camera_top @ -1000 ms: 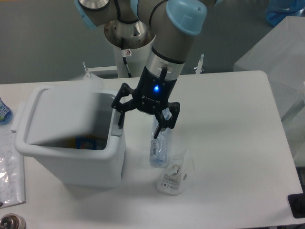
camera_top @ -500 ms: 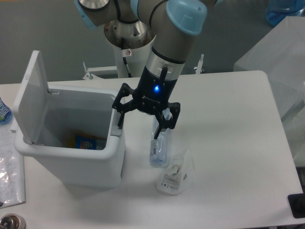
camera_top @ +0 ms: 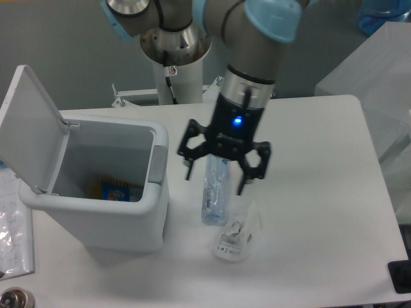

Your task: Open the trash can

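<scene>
Gripper (camera_top: 217, 183) hangs spread wide, fingers apart, nothing between them. It sits above the table (camera_top: 314, 192), right of the trash can (camera_top: 96, 186) and clear of its rim. Blue status light lit on the wrist body.

The gripper body covers the upper end of the clear bottle (camera_top: 213, 196), so its cap is not visible; only the lower part shows, lying on the table below the fingers. The fingertips are well above the bottle, not touching it.

Just below the bottle: small clear plastic bag (camera_top: 236, 234), crumpled, something white and labelled inside, contents not readable.

Trash can is on the left half of the table, lid (camera_top: 33, 125) swung up and back on its hinge, tilted out to the left. Grey push-button tab (camera_top: 156, 165) on the right rim, facing the gripper. Inside, at the bottom: a blue-and-yellow printed item (camera_top: 115, 190), partly cut off by the front wall, can't identify it.

Far left edge: clear packaging, cropped. Bottom-left corner: a round metal object, cut off by the frame.
</scene>
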You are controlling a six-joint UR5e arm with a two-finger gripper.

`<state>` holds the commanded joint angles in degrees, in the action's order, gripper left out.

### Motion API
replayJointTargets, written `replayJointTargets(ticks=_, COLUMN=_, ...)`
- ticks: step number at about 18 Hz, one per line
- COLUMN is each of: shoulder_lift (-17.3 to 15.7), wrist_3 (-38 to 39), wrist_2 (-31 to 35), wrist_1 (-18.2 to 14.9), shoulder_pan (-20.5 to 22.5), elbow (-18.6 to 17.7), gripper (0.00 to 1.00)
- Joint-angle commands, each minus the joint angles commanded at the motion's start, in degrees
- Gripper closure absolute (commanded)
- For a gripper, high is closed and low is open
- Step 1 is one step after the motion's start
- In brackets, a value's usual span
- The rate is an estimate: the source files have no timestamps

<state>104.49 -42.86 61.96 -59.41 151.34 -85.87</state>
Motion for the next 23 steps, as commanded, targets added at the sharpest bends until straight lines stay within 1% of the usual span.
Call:
replayJointTargets(ticks=4, shoulder_lift=2.72, wrist_3=-9.84, wrist_2=2.9, wrist_1=0.17, shoulder_pan=4.31, elbow=0.09, gripper=0.0)
replayJointTargets(ticks=7, shoulder_lift=4.83, wrist_3=-17.14, wrist_2=3.78, wrist_1=0.18, shoulder_pan=6.86, elbow=0.09, gripper=0.0)
replayJointTargets(ticks=10, shoulder_lift=6.16, wrist_3=-24.17, wrist_2=5.71, wrist_1=0.18, shoulder_pan=8.71, elbow=0.09, gripper=0.0)
replayJointTargets(ticks=13, shoulder_lift=8.52, wrist_3=-28.23, wrist_2=10.27, wrist_1=0.53, shoulder_pan=8.98, elbow=1.4, gripper=0.0)
replayJointTargets(ticks=16, shoulder_lift=10.9, wrist_3=-30.08, wrist_2=15.2, wrist_1=0.44, shoulder_pan=8.98, elbow=4.12, gripper=0.0)
replayJointTargets(ticks=17, shoulder_lift=11.43, wrist_3=-31.74, wrist_2=15.91, wrist_1=0.44, shoulder_pan=8.98, elbow=4.74, gripper=0.0)
replayJointTargets(ticks=20, shoulder_lift=11.7, wrist_3=-39.64, wrist_2=16.09, wrist_1=0.26, shoulder_pan=9.15, elbow=4.66, gripper=0.0)
replayJointTargets(ticks=23, shoulder_lift=11.96, wrist_3=-44.75, wrist_2=17.66, wrist_1=0.26, shoulder_pan=9.24, elbow=4.22, gripper=0.0)
